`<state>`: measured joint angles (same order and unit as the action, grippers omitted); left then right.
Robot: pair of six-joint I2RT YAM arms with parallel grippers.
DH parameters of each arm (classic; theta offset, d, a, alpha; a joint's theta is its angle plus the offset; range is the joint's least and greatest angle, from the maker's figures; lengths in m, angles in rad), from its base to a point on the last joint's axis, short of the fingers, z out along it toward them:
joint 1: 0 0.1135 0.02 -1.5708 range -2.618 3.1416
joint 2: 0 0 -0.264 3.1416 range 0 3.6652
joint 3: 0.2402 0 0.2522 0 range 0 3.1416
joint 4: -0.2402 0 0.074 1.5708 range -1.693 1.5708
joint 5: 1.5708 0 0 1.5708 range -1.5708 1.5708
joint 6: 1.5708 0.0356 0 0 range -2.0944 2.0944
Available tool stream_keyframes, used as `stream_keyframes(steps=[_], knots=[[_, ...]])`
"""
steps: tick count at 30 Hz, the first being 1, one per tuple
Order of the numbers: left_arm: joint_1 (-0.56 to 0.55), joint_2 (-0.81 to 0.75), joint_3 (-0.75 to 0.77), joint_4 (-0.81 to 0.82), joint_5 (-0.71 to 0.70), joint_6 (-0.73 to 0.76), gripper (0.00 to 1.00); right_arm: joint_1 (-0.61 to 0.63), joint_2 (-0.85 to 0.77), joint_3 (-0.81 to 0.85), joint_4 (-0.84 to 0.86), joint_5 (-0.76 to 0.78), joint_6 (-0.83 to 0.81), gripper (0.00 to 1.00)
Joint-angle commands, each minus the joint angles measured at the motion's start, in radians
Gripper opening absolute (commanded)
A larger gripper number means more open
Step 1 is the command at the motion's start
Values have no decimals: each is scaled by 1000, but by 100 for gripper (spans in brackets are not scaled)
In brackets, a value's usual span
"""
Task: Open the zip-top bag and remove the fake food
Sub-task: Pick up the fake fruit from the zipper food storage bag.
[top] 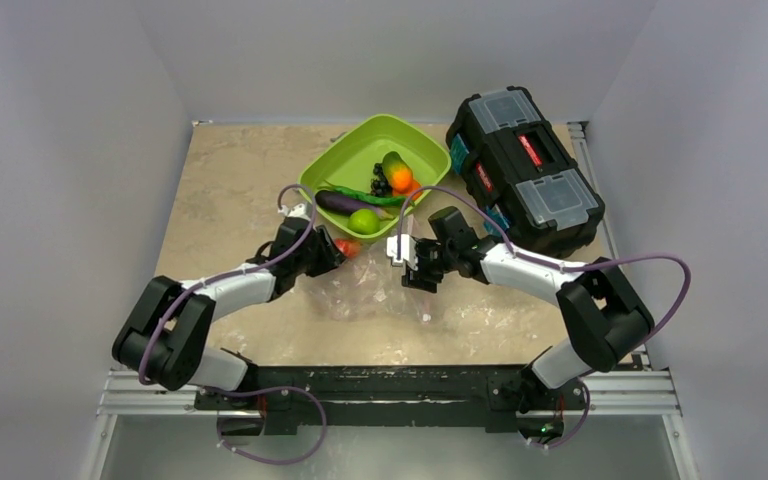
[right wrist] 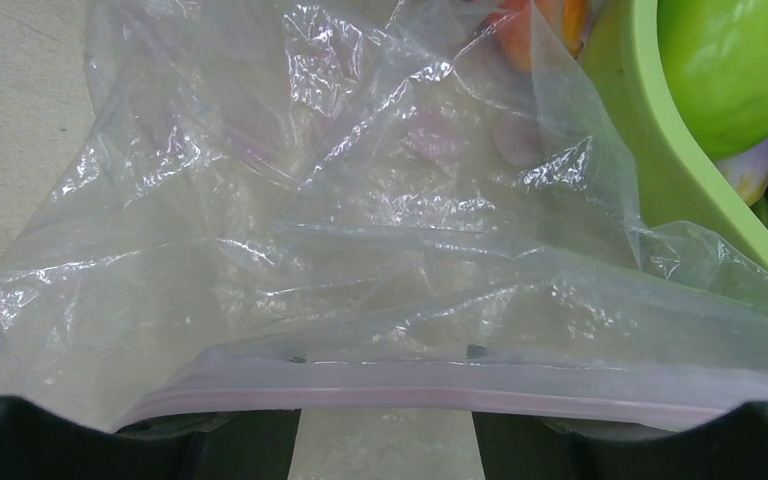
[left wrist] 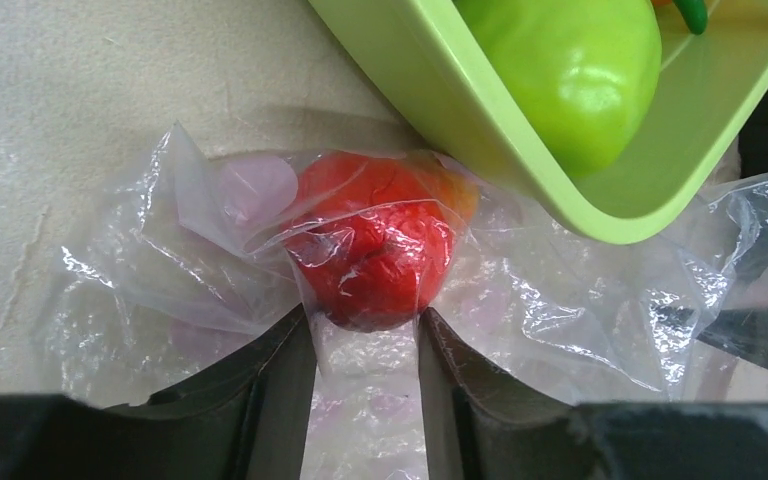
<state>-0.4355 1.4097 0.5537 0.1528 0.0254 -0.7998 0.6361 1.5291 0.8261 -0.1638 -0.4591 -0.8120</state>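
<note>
Left wrist view: red plastic fruit [left wrist: 375, 255] inside clear crinkly zip-top bag [left wrist: 560, 300] on beige desk [left wrist: 110, 80], flanked by left hand [left wrist: 365, 320], set narrow (grip unconfirmed). Right hand [right wrist: 385, 420] part-open behind pink zip strip [right wrist: 410, 398]. Risk: film pinched with fruit, dragging bag; fruit squirting free.

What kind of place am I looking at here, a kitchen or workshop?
Most likely a robotics test bench: two robot arms bolted to a rail at the table edge, bare white walls boxing it in, and plastic toy food in a green tray.
</note>
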Motion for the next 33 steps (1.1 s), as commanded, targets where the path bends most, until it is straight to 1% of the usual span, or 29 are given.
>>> stream_keyframes(steps=[1,6,8,9,15,20,23,25,27,29,30,33], knots=[[-14,32,-4,65,47,4,34,8,-9,24,17,5,-10,58],[-25,58,-6,93,77,-1,25,9,-12,21,13,-5,-15,58],[-29,63,-7,102,102,2,18,9,-15,21,13,-13,-15,58],[-32,65,-11,109,116,3,16,8,-18,21,13,-19,-15,58],[-49,44,-50,160,258,6,0,8,-26,23,13,-59,-2,58],[-53,16,-107,277,432,-57,0,7,-36,31,8,-91,30,59],[-55,43,-128,376,547,-100,0,6,-36,51,-25,-137,73,58],[-55,55,-148,432,587,-129,0,6,-42,47,-21,-149,90,57],[-54,50,-177,469,580,-157,0,-4,-47,44,-19,-159,109,56],[-54,32,-200,471,543,-173,0,-33,-54,46,-19,-209,143,53],[-53,24,-209,481,524,-185,0,-50,-59,47,-12,-245,166,51],[-55,22,-234,552,498,-242,0,-79,-82,21,78,-244,286,40]])
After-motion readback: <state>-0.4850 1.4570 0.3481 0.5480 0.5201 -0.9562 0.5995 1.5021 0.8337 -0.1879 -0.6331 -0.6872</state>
